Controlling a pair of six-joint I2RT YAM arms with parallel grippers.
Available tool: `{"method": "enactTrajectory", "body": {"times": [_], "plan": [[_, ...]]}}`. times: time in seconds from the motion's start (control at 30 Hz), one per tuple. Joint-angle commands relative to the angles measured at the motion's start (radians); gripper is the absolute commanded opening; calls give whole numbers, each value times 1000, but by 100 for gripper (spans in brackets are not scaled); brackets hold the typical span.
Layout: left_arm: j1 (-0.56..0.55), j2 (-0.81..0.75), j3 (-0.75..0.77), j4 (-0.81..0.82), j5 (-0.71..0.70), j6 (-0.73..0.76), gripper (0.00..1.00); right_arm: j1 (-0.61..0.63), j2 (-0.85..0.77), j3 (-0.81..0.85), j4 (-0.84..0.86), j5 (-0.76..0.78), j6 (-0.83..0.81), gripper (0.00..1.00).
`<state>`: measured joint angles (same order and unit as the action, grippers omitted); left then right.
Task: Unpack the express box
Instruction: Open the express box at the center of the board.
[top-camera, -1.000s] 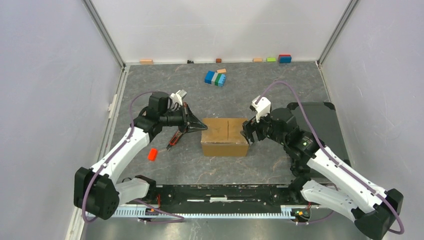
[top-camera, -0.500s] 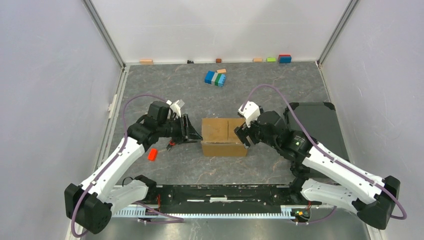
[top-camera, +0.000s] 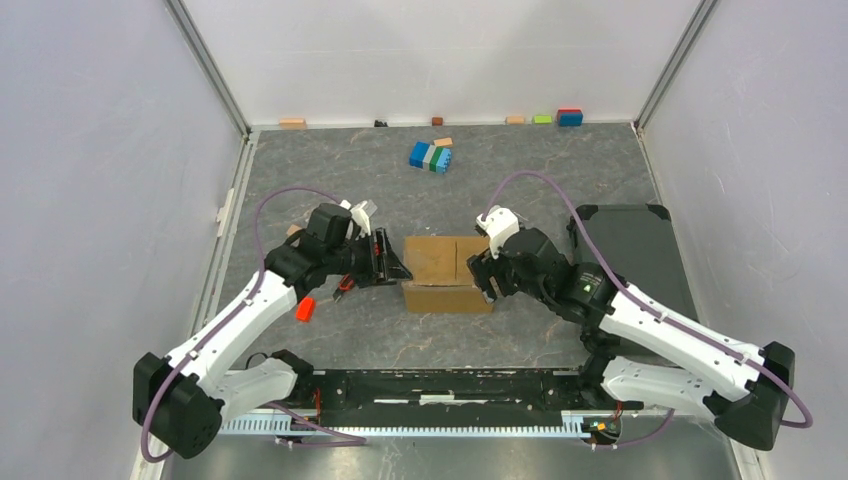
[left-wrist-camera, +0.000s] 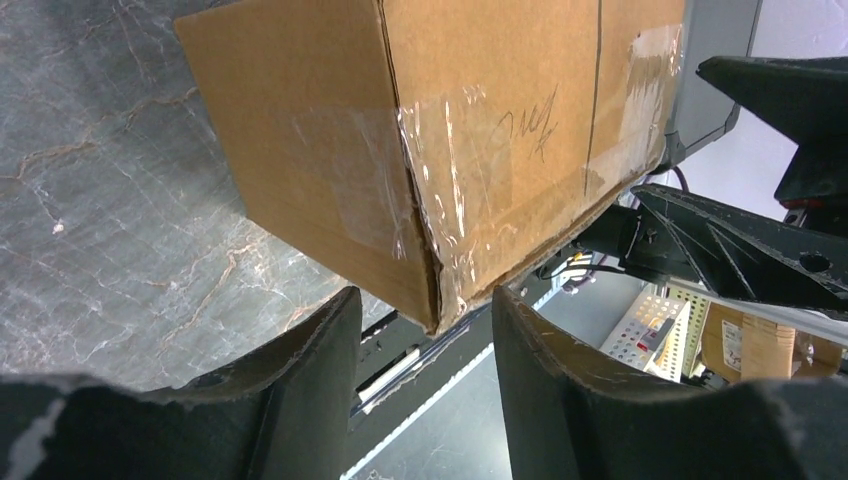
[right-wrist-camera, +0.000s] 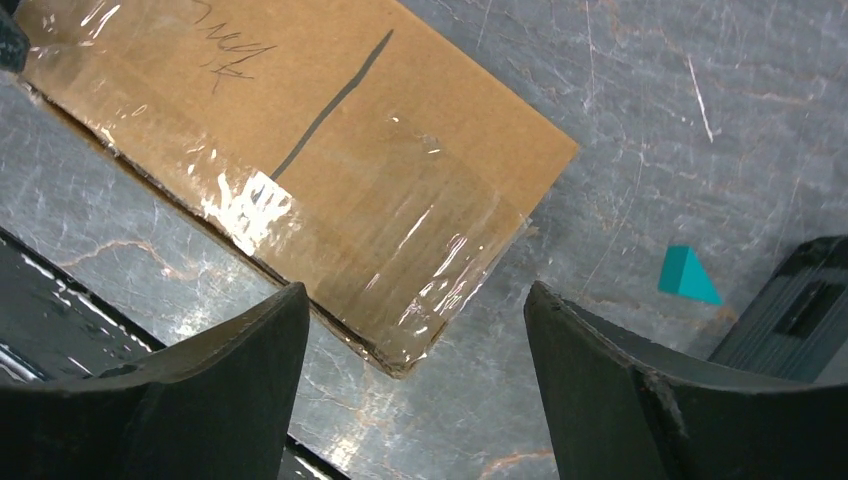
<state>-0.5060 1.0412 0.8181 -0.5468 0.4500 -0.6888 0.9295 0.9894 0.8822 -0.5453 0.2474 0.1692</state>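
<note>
Both arms sit closer to the taped brown cardboard express box (top-camera: 449, 272), left gripper (left-wrist-camera: 422, 295) now parted, right gripper (right-wrist-camera: 415, 290) spread wide (flanking it, likely to steady it).

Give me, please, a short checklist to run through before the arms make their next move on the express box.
1. Express box flat on the table: ok.
2. Box opened: not ok, shut under clear tape.
3. Left end effector open, astride a box corner: ok.
4. Right end effector open above a box corner: ok.
5. Either one touching cardboard: cannot tell.
6. Red block clear of the box: ok.
</note>
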Motion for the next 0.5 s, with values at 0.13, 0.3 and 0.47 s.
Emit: {"method": "enactTrajectory", "body": {"times": [0.13, 0.3, 0.47], "plan": [[0, 44, 21, 90, 19, -1, 52, -63, 4, 72, -34, 7, 218, 67], [-1, 50, 21, 96, 30, 3, 50, -162, 14, 35, -5, -102, 255, 51], [0, 52, 18, 96, 32, 10, 49, -225, -3, -7, 53, -200, 292, 44]]}}
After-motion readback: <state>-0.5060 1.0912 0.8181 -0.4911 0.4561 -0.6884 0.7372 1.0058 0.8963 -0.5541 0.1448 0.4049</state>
